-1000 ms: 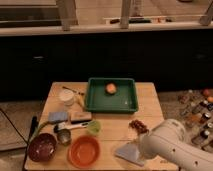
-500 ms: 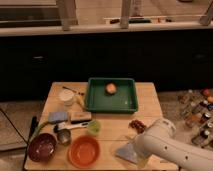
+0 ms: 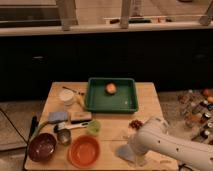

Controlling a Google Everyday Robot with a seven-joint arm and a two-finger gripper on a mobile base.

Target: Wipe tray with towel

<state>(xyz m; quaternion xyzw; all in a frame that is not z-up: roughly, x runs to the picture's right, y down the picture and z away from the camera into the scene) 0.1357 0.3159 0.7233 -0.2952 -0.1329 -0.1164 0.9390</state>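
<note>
Bowl front left, tray at table's back centre, towel at front edge, gripper just above it, fingers open, white arm reaching in low from right, no writing legible

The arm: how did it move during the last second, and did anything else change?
The arm swung left and down over the towel, so the gripper is now at the towel. It does not grip the towel yet. The tray, the orange bowl and the towel stayed in place.
</note>
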